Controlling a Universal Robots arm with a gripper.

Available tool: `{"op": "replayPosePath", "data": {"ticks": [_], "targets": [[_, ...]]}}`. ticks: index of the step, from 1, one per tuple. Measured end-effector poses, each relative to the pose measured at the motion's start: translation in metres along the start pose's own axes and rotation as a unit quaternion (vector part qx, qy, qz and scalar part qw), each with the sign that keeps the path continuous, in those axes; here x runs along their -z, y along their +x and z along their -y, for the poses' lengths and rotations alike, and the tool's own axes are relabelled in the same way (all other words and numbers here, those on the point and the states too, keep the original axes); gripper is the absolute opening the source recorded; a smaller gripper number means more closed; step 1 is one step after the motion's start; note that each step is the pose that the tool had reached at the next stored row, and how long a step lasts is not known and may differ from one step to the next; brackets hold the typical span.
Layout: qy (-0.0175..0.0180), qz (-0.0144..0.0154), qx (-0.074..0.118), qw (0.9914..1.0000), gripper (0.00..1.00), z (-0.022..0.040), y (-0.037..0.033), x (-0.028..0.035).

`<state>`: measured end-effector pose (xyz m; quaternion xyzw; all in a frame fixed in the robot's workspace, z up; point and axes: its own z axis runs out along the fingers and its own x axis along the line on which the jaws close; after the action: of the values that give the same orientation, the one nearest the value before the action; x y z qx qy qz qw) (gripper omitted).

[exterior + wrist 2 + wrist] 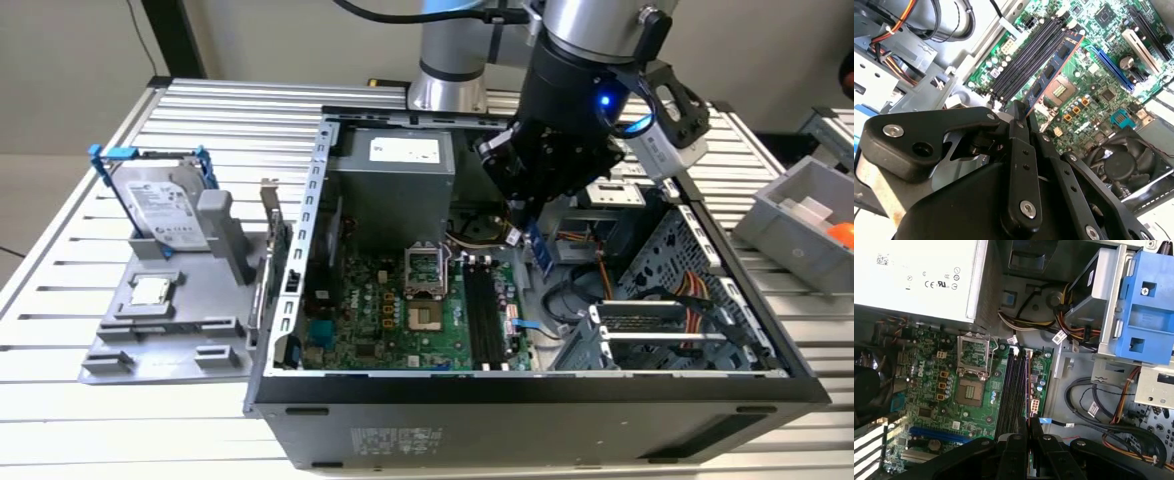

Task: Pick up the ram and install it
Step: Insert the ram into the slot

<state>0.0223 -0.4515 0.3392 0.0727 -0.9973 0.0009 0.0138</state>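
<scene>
My gripper [518, 215] hangs inside the open computer case [287, 300], above the motherboard [387, 310]. It is shut on the ram [1054, 70], a thin board with black chips that sticks out from between the fingertips [1021, 117]. In the first wrist view the ram [1027, 385] shows edge-on, off to the right of the black memory slots [1014, 390] and still above them. Those slots [1029, 55] lie beside the processor socket [1059, 90].
A silver hard drive [160, 205] in a blue-edged bracket and a small square chip [147, 290] rest on a grey holder at the exterior view's left. The power supply [394, 165], cables [1089, 400], a blue drive cage [1146, 315] and a fan [1119, 165] crowd the case.
</scene>
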Motion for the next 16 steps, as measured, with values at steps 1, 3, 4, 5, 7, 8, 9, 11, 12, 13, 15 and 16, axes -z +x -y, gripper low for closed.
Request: {"op": "replayPosePath", "data": {"ticks": [1, 3, 4, 5, 7, 8, 9, 11, 12, 13, 15, 16], "targets": [[0.0004, 0.0, 0.0, 1.0, 0.0, 0.0, 0.0, -0.0004], [0.0012, -0.0002, 0.0, 1.0, 0.0, 0.0, 0.0, -0.0013], [0.0017, -0.0003, 0.0, 1.0, 0.0, 0.0, 0.0, -0.0016], [0.002, -0.0003, -0.001, 1.0, 0.0, -0.0001, -0.0001, -0.0021], [0.0029, -0.0004, -0.001, 1.0, 0.0, -0.0001, -0.0001, -0.0028], [0.0033, -0.0005, -0.001, 0.99999, 0.0, -0.0001, -0.0001, -0.0033], [0.0038, -0.0006, -0.001, 0.99999, 0.0, -0.0001, -0.0001, -0.0037], [0.0046, -0.0007, -0.001, 0.99999, 0.0, -0.0001, -0.0001, -0.0045], [0.005, -0.0007, -0.001, 0.99999, 0.0, -0.0001, -0.0001, -0.0049], [0.0054, -0.0008, -0.001, 0.99998, 0.0, -0.0001, -0.0001, -0.0053], [0.0062, -0.0009, -0.002, 0.99998, 0.0, -0.0001, -0.0002, -0.0061], [0.0066, -0.0009, -0.002, 0.99998, 0.0, -0.0002, -0.0002, -0.0066]]}}
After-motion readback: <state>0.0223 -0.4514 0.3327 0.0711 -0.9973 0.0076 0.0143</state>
